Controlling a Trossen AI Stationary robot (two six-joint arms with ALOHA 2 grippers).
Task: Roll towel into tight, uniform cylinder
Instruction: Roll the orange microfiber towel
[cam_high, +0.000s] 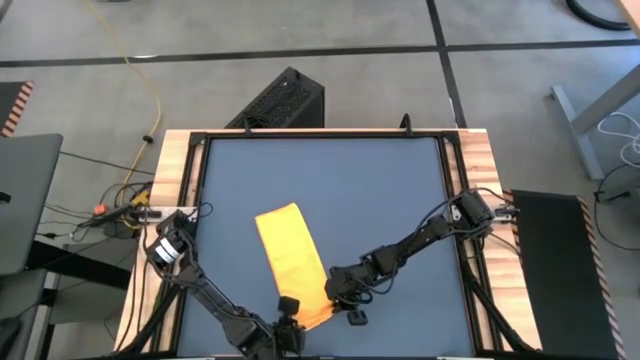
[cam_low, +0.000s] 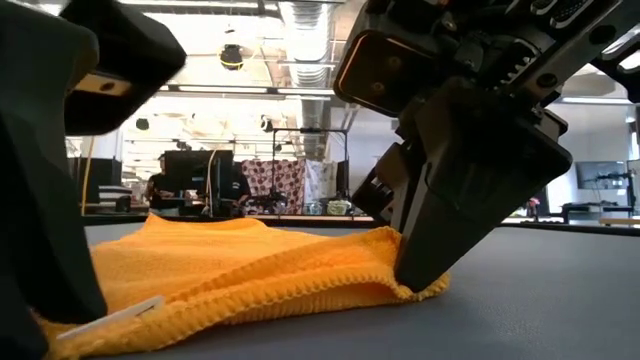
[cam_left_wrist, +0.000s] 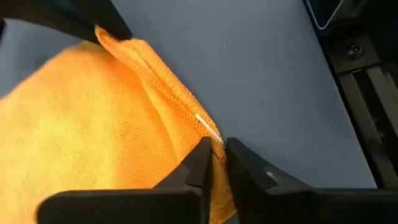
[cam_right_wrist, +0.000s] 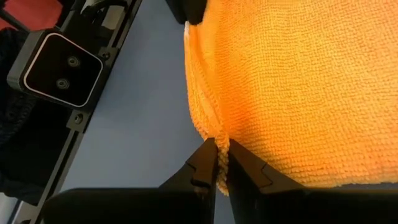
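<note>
Towel (cam_high: 290, 260) lies as a folded yellow strip on the dark table mat (cam_high: 380, 190), running from the centre of the high view down toward the bottom edge. Left gripper (cam_left_wrist: 214, 155) sits at the strip's near end, low in the high view, its fingers pinched on the stitched hem just beside a small white tag (cam_left_wrist: 208, 126). Right gripper (cam_right_wrist: 222, 152) is down at the other near corner, right of the strip, its fingers part open around the towel's edge. The left corner is held against the mat.
</note>
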